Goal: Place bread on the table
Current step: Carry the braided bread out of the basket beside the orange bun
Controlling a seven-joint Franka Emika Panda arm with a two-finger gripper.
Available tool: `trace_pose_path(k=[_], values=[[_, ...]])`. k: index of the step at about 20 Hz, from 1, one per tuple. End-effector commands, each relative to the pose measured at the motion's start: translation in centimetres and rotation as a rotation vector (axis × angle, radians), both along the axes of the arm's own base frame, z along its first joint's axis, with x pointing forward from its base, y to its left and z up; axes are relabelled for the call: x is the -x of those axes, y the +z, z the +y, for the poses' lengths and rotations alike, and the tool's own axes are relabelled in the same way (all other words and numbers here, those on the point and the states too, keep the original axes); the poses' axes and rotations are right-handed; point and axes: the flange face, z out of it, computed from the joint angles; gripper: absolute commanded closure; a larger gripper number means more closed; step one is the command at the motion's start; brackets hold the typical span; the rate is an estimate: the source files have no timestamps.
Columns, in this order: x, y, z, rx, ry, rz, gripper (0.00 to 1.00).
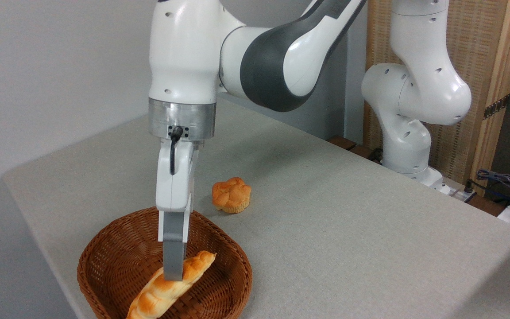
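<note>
camera view, fixed, angled down across one corner of the table.

item: table (348,212). a large flat surface is seen, covered in light grey-beige cloth, with a rounded corner at the left.

item: basket (104,248). a brown woven wicker bowl is placed near the table's front edge, low in the picture and partly cut off at the bottom.

item: bread (166,290). a long braided golden-brown loaf with pale stripes is held inside the basket. it is tilted, its pointed upper end raised toward the right above the far rim side, its lower end cut off by the bottom edge of the picture. whether the lower part touches the basket floor cannot be told.

item: bun (231,195). a small round flower-shaped orange piece is set on the cloth just behind the basket, apart from its rim.

item: gripper (173,277). it is pointed straight down into the basket from a white hand body under a metal flange. it is viewed edge-on, so only one grey finger (174,248) is shown in full; the finger is laid against the middle of the bread. the claw is read as pinching the bread across its width, though the far finger is hidden.

item: arm (281,62). white and dark grey links are carried in from the upper right, with the base mounted at the table's far right edge.

item: screen (498,57). a wood-framed woven panel is stood behind the base.

item: cables (503,181). a bundle is seen at the right edge.
</note>
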Motion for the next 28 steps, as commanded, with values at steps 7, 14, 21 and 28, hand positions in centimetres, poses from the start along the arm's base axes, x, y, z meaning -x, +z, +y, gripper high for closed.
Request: trace_pose_path(k=[7, 14, 21, 28], values=[[1.0, 3.2, 0.7, 0.042, 0.044, 0.053, 0.74], [3.8, 7.6, 5.1, 0.100, 0.144, 0.158, 0.74], [10.3, 9.8, 5.7, 0.131, 0.159, 0.282, 0.73], [15.8, 6.4, 4.5, 0.154, 0.151, 0.356, 0.55]])
